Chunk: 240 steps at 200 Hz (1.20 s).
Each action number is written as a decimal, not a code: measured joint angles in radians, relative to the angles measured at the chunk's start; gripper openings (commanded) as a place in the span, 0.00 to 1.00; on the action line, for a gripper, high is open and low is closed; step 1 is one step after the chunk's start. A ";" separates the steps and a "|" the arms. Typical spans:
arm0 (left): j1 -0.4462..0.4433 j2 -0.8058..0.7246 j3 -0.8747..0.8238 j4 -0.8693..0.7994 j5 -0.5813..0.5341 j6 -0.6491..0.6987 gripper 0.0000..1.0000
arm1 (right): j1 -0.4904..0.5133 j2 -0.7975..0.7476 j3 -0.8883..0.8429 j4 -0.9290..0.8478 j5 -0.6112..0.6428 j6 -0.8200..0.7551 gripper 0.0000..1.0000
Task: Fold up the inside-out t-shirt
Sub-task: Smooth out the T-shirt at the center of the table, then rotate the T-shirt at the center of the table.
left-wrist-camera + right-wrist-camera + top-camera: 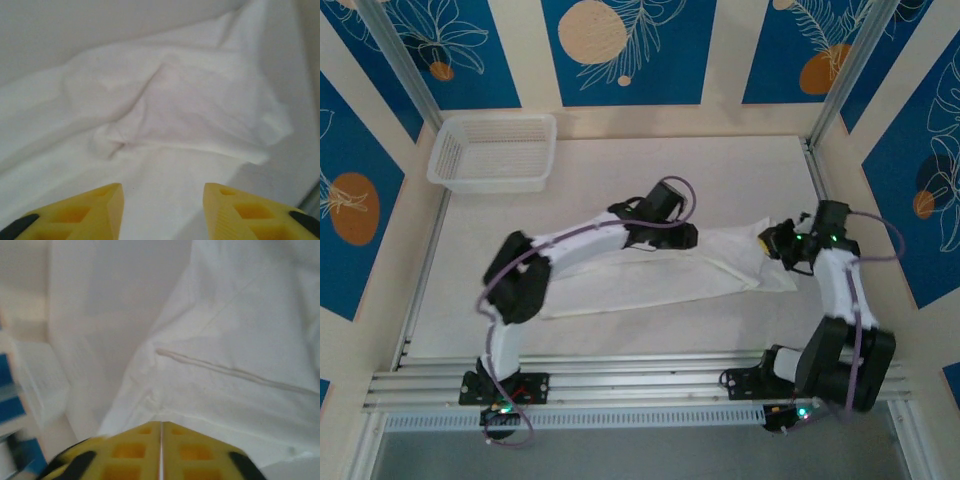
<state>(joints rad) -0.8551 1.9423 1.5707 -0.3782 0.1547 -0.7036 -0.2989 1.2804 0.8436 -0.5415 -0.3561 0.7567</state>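
Note:
The inside-out t-shirt (pixel 650 280) lies as a long, rumpled white band across the middle of the table. My left gripper (pixel 688 237) hovers over its upper middle. In the left wrist view its yellow fingers (pixel 107 205) stand apart, open (pixel 162 187), with creased cloth (pixel 200 110) below and nothing between them. My right gripper (pixel 767 243) is at the shirt's right end. In the right wrist view its jaws (pixel 161 422) are pressed together on a thin edge of the white cloth (pixel 240 330), and a raised seam (pixel 225 367) runs across the fabric ahead.
A white plastic mesh basket (pixel 495 150) sits at the back left corner of the table. Metal rails (pixel 640 385) run along the near edge between the arm bases. Slanted frame posts (pixel 850 70) and patterned walls close in the sides.

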 measured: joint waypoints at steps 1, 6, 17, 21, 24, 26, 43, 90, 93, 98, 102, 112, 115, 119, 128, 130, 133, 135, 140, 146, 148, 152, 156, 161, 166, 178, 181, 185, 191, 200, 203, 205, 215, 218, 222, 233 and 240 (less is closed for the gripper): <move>0.000 -0.008 -0.004 0.000 -0.001 0.000 0.28 | 0.002 0.006 0.003 0.000 0.000 -0.006 0.00; 0.000 -0.066 -0.036 0.002 -0.016 0.000 0.20 | 0.020 0.062 0.022 -0.001 0.008 -0.020 0.00; 0.000 -0.193 -0.117 0.008 -0.043 -0.007 0.01 | 0.043 0.186 0.069 0.003 0.019 -0.054 0.00; 0.000 -0.230 -0.144 0.011 -0.053 0.003 0.00 | 0.045 0.219 0.082 0.005 0.020 -0.063 0.00; 0.001 -0.267 -0.173 0.011 -0.063 -0.008 0.00 | 0.046 0.247 0.090 0.010 0.019 -0.064 0.00; 0.002 -0.279 -0.184 0.012 -0.068 -0.002 0.00 | 0.046 0.264 0.095 0.012 0.019 -0.068 0.00; 0.004 -0.399 -0.320 0.003 -0.109 -0.019 0.00 | 0.033 0.383 0.118 0.042 0.019 -0.074 0.00; 0.086 -0.394 -0.626 -0.023 -0.130 -0.125 0.00 | 0.016 0.509 0.152 0.042 0.043 -0.074 0.00; 0.093 -0.385 -0.636 -0.024 -0.130 -0.132 0.00 | 0.016 0.511 0.155 0.038 0.046 -0.073 0.00; 0.102 -0.372 -0.647 -0.026 -0.132 -0.143 0.00 | 0.016 0.515 0.162 0.031 0.053 -0.074 0.00; 0.111 -0.359 -0.652 -0.028 -0.134 -0.156 0.00 | 0.016 0.518 0.168 0.023 0.057 -0.074 0.00; 0.130 -0.317 -0.651 -0.023 -0.142 -0.180 0.00 | 0.016 0.525 0.176 0.017 0.067 -0.073 0.00; 0.136 -0.305 -0.647 -0.023 -0.144 -0.186 0.00 | 0.016 0.526 0.176 0.018 0.068 -0.074 0.00; 0.145 -0.282 -0.640 -0.022 -0.148 -0.193 0.00 | 0.017 0.527 0.175 0.016 0.069 -0.074 0.00; 0.163 -0.235 -0.616 -0.018 -0.152 -0.207 0.00 | 0.015 0.527 0.174 0.014 0.070 -0.073 0.00; 0.167 -0.224 -0.607 -0.019 -0.148 -0.209 0.00 | 0.014 0.527 0.174 0.014 0.070 -0.073 0.00; 0.174 -0.211 -0.589 -0.020 -0.148 -0.212 0.00 | 0.013 0.527 0.174 0.014 0.069 -0.073 0.00; 0.176 -0.206 -0.578 -0.018 -0.150 -0.212 0.00 | 0.012 0.527 0.173 0.014 0.069 -0.073 0.00; 0.183 -0.183 -0.550 -0.003 -0.161 -0.215 0.00 | 0.009 0.527 0.171 0.015 0.069 -0.072 0.00; 0.192 -0.152 -0.513 0.008 -0.165 -0.215 0.00 | 0.004 0.527 0.167 0.016 0.067 -0.072 0.00; 0.194 -0.139 -0.500 0.012 -0.169 -0.215 0.00 | 0.002 0.526 0.166 0.016 0.065 -0.071 0.00; 0.199 -0.114 -0.475 0.021 -0.175 -0.215 0.00 | -0.002 0.526 0.163 0.018 0.064 -0.070 0.00; 0.204 -0.091 -0.449 0.027 -0.177 -0.216 0.00 | -0.007 0.524 0.161 0.018 0.061 -0.070 0.00; 0.209 -0.067 -0.420 0.034 -0.184 -0.215 0.00 | -0.011 0.522 0.159 0.018 0.061 -0.070 0.00; 0.214 -0.039 -0.386 0.043 -0.191 -0.214 0.00 | -0.017 0.520 0.156 0.017 0.061 -0.069 0.00; 0.227 0.025 -0.306 0.057 -0.195 -0.211 0.00 | -0.025 0.509 0.148 0.014 0.065 -0.069 0.00; 0.231 0.040 -0.288 0.059 -0.195 -0.211 0.00 | -0.025 0.505 0.144 0.015 0.065 -0.068 0.00; 0.235 0.057 -0.264 0.065 -0.196 -0.207 0.00 | -0.026 0.499 0.139 0.014 0.068 -0.067 0.00; 0.243 0.089 -0.225 0.076 -0.200 -0.202 0.00 | -0.027 0.487 0.127 0.013 0.071 -0.064 0.00; 0.255 0.131 -0.172 0.090 -0.203 -0.184 0.00 | -0.025 0.457 0.103 0.010 0.072 -0.049 0.00; 0.258 0.146 -0.151 0.098 -0.203 -0.178 0.00 | -0.023 0.445 0.092 0.009 0.071 -0.047 0.00; 0.261 0.155 -0.141 0.103 -0.204 -0.174 0.00 | -0.020 0.436 0.085 0.007 0.071 -0.042 0.00; 0.274 0.209 -0.069 0.117 -0.200 -0.147 0.00 | -0.001 0.388 0.047 0.008 0.066 -0.020 0.00; 0.279 0.230 -0.040 0.126 -0.196 -0.135 0.00 | 0.009 0.371 0.034 0.008 0.064 -0.015 0.00; 0.285 0.254 -0.007 0.129 -0.190 -0.124 0.00 | 0.027 0.344 0.014 0.008 0.064 -0.002 0.00; 0.301 0.330 0.097 0.151 -0.172 -0.091 0.00 | 0.105 0.268 -0.034 0.007 0.066 0.038 0.00; 0.310 0.376 0.164 0.159 -0.158 -0.071 0.00 | 0.166 0.225 -0.060 0.008 0.068 0.062 0.00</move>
<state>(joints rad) -0.5449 2.3184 1.7348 -0.2188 -0.0032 -0.7750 -0.1333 1.5059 0.7837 -0.5335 -0.2882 0.8188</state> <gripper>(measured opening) 0.044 0.067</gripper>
